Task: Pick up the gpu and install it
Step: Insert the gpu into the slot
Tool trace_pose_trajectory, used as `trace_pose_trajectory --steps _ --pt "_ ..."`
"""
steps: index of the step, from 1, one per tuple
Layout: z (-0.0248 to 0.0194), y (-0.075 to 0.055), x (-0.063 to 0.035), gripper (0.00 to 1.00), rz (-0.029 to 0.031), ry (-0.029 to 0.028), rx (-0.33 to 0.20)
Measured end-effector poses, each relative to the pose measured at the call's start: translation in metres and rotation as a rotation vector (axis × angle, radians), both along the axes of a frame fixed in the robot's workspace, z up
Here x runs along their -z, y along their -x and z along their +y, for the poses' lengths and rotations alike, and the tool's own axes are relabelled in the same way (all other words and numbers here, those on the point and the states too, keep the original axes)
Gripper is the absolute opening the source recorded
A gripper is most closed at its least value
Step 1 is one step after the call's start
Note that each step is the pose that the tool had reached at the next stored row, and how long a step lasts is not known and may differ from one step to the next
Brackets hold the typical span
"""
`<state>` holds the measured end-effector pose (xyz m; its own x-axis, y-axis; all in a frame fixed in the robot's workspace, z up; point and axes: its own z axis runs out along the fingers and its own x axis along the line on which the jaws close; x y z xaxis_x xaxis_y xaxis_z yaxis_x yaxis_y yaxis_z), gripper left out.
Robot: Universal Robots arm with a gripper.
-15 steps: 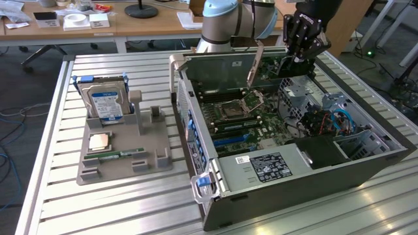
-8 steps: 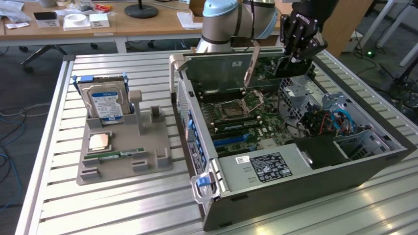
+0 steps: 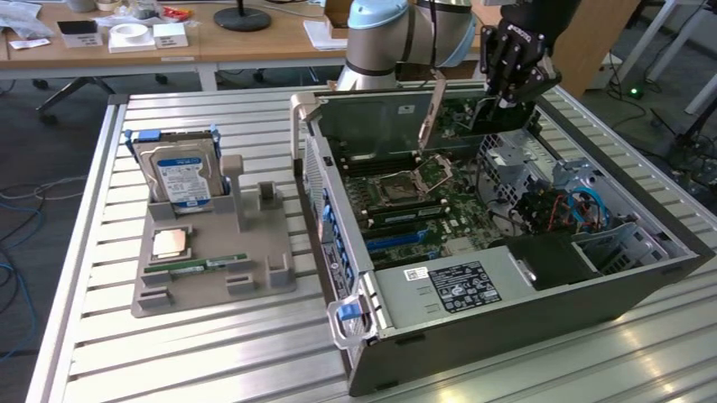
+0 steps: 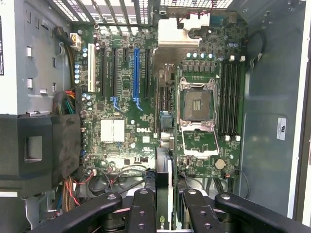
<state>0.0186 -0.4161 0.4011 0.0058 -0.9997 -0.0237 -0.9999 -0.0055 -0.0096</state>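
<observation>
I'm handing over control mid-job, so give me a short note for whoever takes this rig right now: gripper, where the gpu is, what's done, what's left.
Gripper: shut on the gpu, a thin flat dark card with a green edge, held edge-on.
Where: hanging over the green motherboard inside the open grey computer case.
Done: the card is picked up and over the case.
Left: it sits in no slot yet; the long blue slot is empty.
</observation>
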Motion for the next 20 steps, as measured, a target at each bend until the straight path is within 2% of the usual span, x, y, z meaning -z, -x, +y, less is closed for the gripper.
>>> trace_pose_trajectory --steps 12,20 --pt "-0.0074 0.009 0.0003 0.26 0.0000 0.0000 0.000" --pt "-0.0097 0.016 0.0013 0.26 0.0000 0.0000 0.000"
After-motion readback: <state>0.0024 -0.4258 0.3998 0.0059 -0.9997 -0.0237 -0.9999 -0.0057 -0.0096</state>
